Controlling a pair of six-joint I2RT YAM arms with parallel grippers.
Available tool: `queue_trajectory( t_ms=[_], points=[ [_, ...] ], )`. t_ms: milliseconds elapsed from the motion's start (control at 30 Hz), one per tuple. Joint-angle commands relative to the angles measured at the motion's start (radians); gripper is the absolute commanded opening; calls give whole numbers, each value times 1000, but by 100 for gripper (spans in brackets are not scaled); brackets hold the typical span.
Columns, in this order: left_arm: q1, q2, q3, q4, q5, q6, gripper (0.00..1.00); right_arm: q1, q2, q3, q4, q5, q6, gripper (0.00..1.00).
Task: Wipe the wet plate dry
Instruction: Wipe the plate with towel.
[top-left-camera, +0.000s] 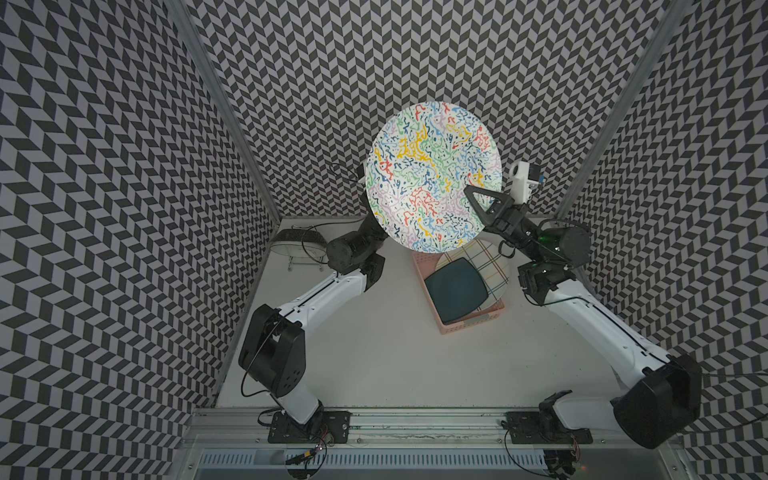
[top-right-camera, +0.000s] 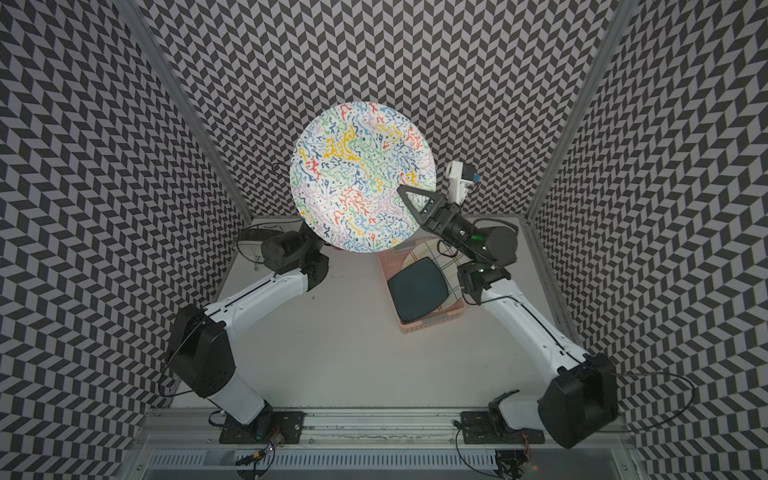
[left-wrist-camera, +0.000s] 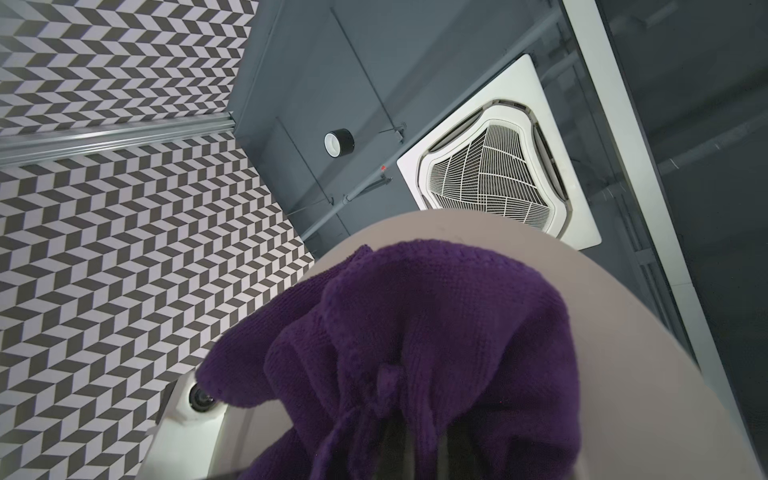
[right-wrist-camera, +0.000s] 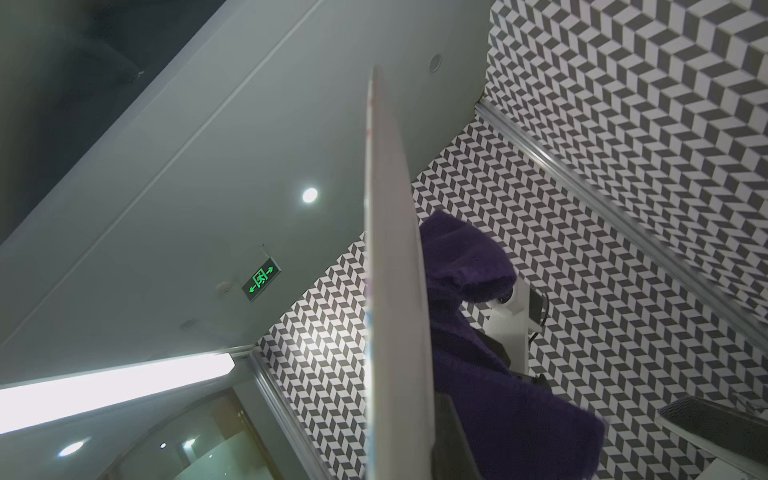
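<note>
The plate (top-left-camera: 432, 174) (top-right-camera: 361, 174), covered in coloured squiggles, is held up in the air above the far end of the bench (top-left-camera: 395, 353), tilted so that its patterned face looks toward the top camera. The right hand (top-left-camera: 470, 193) (top-right-camera: 402, 192) is closed on the plate's rim at its near right edge, one black finger lying across the pattern. In both top views the plate blocks everything behind it: the left arm (top-left-camera: 324, 291) runs up under its lower left edge and the left hand cannot be seen there. The left wrist view shows that hand (left-wrist-camera: 409, 440) pinched shut on a bunched purple cloth (left-wrist-camera: 436, 324), which drapes over the fingers and lies against the plate's plain pale back. In the right wrist view the plate appears almost edge-on, with the cloth (right-wrist-camera: 469, 266) touching its back side. On the bench below, partly hidden by the plate's lower edge, a pink basket (top-left-camera: 469, 322) holds a checked plate (top-left-camera: 486, 257) with a dark square plate (top-left-camera: 455, 291) on top of it. A wire rack (top-left-camera: 297, 247) with a pale dish stands in the far left corner of the bench, well apart from the basket. Black and white chevron walls (top-left-camera: 104, 166) close in three sides
</note>
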Motion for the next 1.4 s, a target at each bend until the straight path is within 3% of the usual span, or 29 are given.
queue_trajectory(
  t_ms=[0, 167, 267, 400, 433, 500, 533, 600, 700, 833, 967, 1067, 1233, 1367],
  points=[
    [-81, -11, 41, 82, 86, 10, 0, 7, 5, 47, -2, 46, -35, 0],
    [-102, -66, -37, 52, 161, 108, 0, -96, 94, 180, -12, 129, 28, 0],
    [-90, -140, -112, -4, 194, 175, 0, -151, 120, 183, 22, 146, 72, 0],
    [-33, -276, -190, -207, 270, 320, 0, -195, 89, 119, -53, 148, 23, 0],
    [-16, -308, -188, -288, 299, 390, 0, -198, 73, 101, -83, 154, -8, 0],
    [8, -385, -143, -688, 318, 658, 0, -195, 38, 79, -164, 157, -82, 0],
    [7, -419, -91, -963, 270, 854, 0, -187, 28, 72, -198, 150, -116, 0],
    [-7, -423, 29, -1353, 150, 1159, 0, -165, 6, 59, -249, 146, -166, 0],
    [-12, -381, 137, -1601, 60, 1345, 0, -122, -22, 34, -295, 169, -221, 0],
    [-13, -387, 151, -1596, 53, 1401, 0, -120, -52, 9, -351, 233, -240, 0],
    [-12, -421, 138, -1601, 40, 1424, 0, -203, -81, -43, -360, 321, -134, 0],
    [-12, -450, 134, -1600, 30, 1429, 0, -231, -74, -9, -423, 306, -187, 0],
    [-9, -443, 146, -1612, 8, 1441, 0, -159, -28, 56, -442, 208, -257, 0],
    [-5, -395, 175, -1720, -171, 1452, 0, -87, -26, 48, -371, 199, -255, 0]
  ],
)
